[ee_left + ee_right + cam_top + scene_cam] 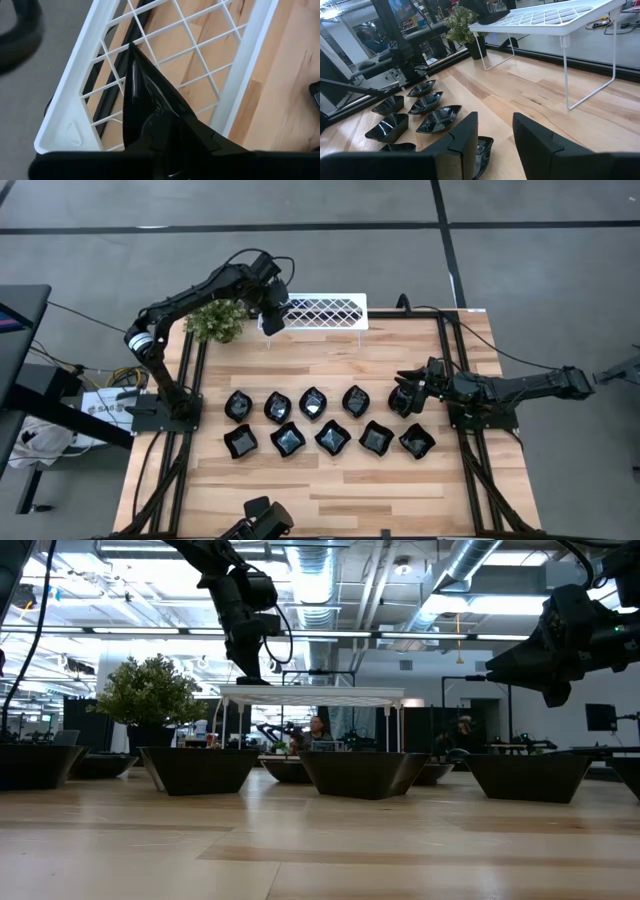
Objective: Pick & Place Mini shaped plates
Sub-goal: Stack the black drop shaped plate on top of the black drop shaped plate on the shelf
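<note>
Several glossy black mini plates (313, 403) stand in two rows on the wooden table; they also show in the low view (360, 772) and the right wrist view (437, 120). My left gripper (270, 316) is over the left end of the white lattice rack (330, 310), shut on a slim black teardrop plate (150, 105). My right gripper (406, 392) is open and hangs above the rightmost plate of the far row (482, 150), both fingers pointing left well above it, touching nothing. My left gripper holds the teardrop plate by its wide end (165, 145); the fingers themselves are hidden by the plate and the dark gripper body. It comes from above, pointing down (243, 668). The plate's pointed tip (132, 48) reaches out over the rack's lattice, at or just above it.
A small green potted plant (215, 320) stands just left of the rack. The rack stands on thin white wire legs (590, 90) at the table's far edge. Bare wood lies between rack and plate rows and in front of the near row (330, 485).
</note>
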